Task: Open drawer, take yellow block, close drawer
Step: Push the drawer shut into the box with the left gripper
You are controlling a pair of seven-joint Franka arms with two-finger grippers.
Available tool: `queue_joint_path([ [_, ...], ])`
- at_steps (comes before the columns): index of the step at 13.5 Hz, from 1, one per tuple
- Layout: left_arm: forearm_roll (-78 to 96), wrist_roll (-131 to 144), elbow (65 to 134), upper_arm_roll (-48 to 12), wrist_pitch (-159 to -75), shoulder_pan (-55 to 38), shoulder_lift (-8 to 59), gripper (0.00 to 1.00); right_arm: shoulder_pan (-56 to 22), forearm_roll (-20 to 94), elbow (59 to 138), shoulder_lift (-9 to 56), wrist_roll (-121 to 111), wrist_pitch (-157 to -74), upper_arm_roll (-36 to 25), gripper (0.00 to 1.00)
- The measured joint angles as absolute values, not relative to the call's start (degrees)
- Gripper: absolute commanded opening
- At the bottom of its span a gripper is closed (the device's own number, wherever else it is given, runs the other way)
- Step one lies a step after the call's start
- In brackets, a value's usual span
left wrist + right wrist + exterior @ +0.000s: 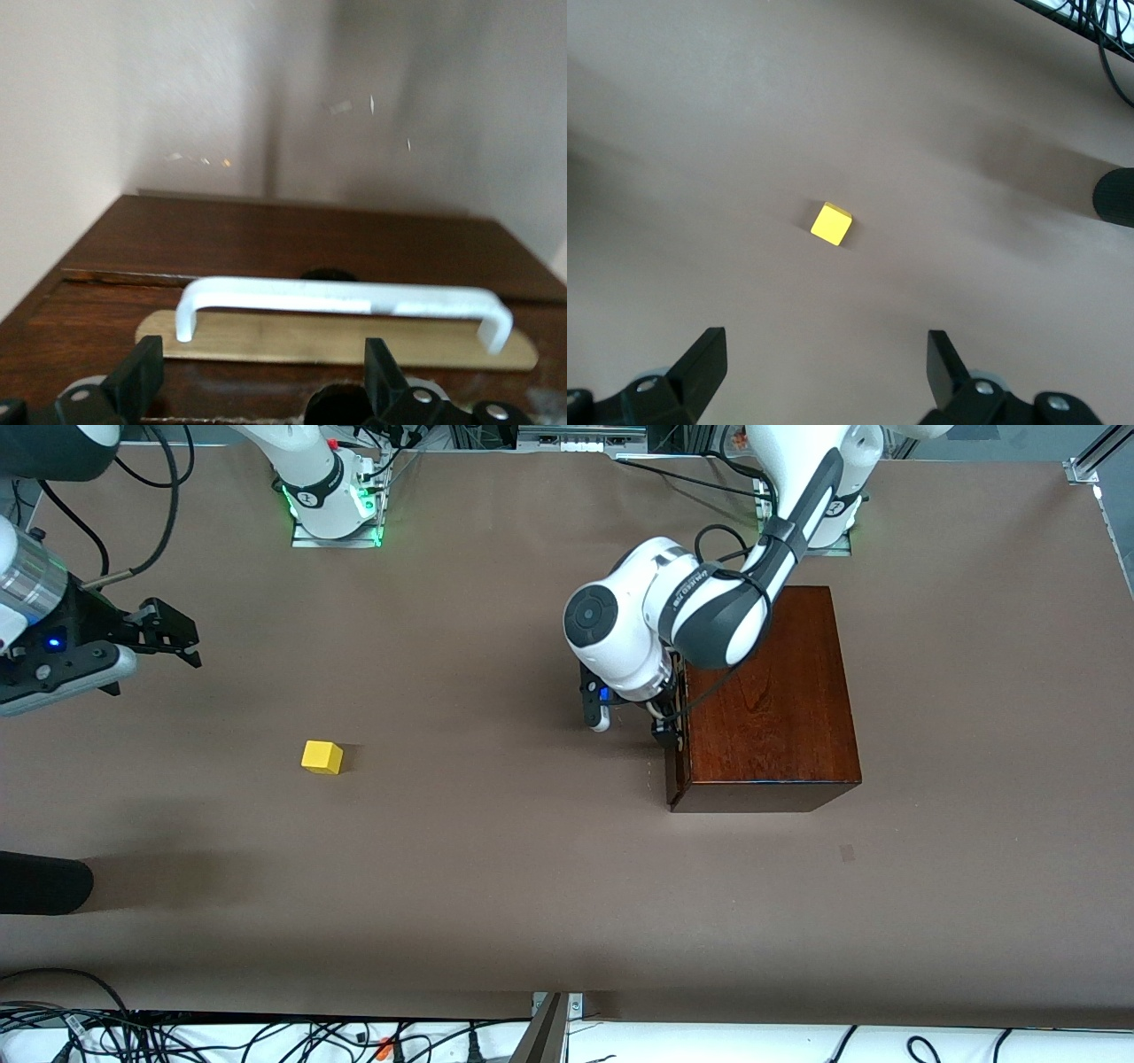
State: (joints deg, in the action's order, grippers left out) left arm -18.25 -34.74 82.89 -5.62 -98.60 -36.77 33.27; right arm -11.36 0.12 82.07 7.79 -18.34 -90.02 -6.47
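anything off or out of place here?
One oddity: the yellow block sits on the bare table toward the right arm's end, not in the drawer, which looks shut. The open left gripper faces its white handle. The open right gripper hangs above the table. No damage visible.

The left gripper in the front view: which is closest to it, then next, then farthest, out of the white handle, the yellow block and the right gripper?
From the left gripper:
1. White handle, right at its jaws, on the drawer front.
2. Yellow block, on the table toward the right arm's end.
3. Right gripper, at that end's edge.
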Motion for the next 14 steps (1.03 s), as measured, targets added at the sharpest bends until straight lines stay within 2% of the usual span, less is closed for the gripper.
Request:
queue_joint_path([
  [2,-18.28,-28.27,82.08,-5.83,-99.14,-39.27,32.36,1.0,-5.97,0.11,82.29,7.18,-18.31,-90.08,-1.19,1.0],
  [4,-18.17,-19.69,80.48,-5.96,-99.17,-40.38,31.54,1.0,-3.54,0.11,84.22,5.83,-18.3,-91.01,1.1,1.0],
  [9,-17.87,-8.55,77.65,-5.45,-99.03,-39.57,25.96,1.0,-3.18,0.11,92.87,-0.38,-12.55,-92.75,1.89,1.0],
  [14,-15.36,0.38,76.13,-4.47,-96.16,-33.77,20.37,1.0,-3.32,0.11,94.53,-1.6,-9.31,-92.7,1.85,1.0],
])
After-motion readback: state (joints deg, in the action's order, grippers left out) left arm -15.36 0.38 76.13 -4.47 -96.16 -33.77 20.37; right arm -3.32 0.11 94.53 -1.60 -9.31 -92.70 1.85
